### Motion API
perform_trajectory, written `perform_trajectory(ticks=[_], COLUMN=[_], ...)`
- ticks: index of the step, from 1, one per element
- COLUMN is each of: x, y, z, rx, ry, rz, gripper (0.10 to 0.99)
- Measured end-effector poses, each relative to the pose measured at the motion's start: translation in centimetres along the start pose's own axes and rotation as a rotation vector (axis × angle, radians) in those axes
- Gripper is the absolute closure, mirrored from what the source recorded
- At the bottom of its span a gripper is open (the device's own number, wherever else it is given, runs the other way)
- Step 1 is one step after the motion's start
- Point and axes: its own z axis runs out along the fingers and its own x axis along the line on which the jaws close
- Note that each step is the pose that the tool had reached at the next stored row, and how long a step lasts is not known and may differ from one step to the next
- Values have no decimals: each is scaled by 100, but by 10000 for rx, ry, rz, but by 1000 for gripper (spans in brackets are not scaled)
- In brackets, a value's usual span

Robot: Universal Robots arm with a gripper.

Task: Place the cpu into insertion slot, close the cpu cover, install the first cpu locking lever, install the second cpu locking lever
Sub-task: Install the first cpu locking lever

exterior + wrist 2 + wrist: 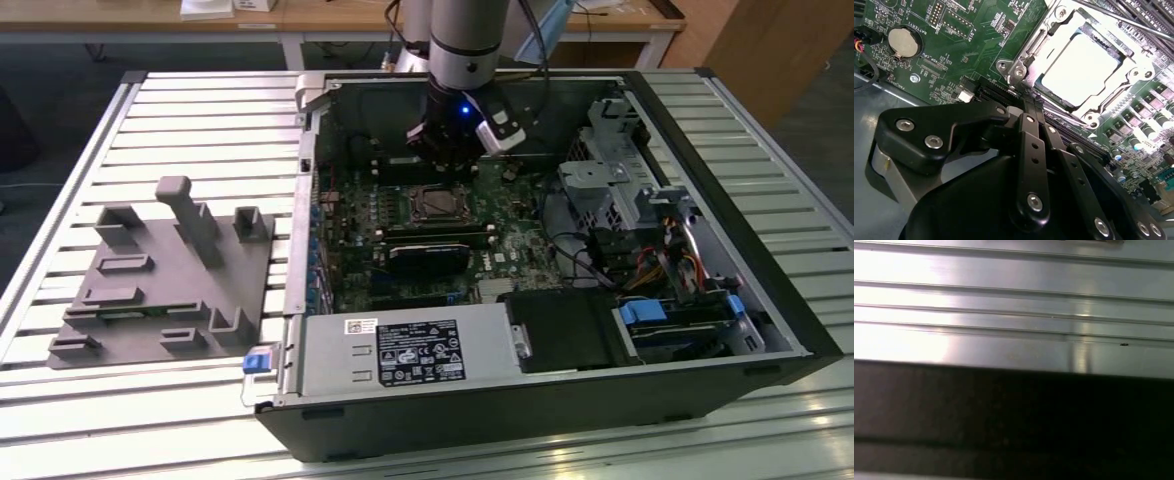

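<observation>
— Where's the cpu [1081,62]?

— You'll see one, seated in the insertion slot [437,203] under the closed cpu cover [1134,65].

— And your pincer [1028,111]?

— Fingers pressed together, holding nothing, just beside the socket. One coin cell [904,41] sits nearby.

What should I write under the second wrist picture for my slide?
The gripper beside the insertion slot, where the cpu sits under the closed cpu cover.

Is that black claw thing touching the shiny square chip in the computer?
Apart. In the second wrist view, the gripper sits beside the socket, with metal frame and green board visible between it and the cpu.
</observation>
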Motion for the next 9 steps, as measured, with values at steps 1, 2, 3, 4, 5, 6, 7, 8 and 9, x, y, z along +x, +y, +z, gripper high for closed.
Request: perform_trajectory(ticks=[1,2,3,4,5,6,7,8,9], x=[0,0,-1,-1,-1,-1,-1,-1,-1], y=[0,0,0,0,1,0,0,0,0], z=[-2,-3,-3,-3,-2,-2,-1,0,1], rx=[0,-3,-2,6,21,39,53,67,79], ry=[0,-2,-2,-2,-2,0,1,2,3], rz=[0,0,0,0,-1,-1,-1,0,-1], gripper=[980,980,980,980,980,980,980,980,980])
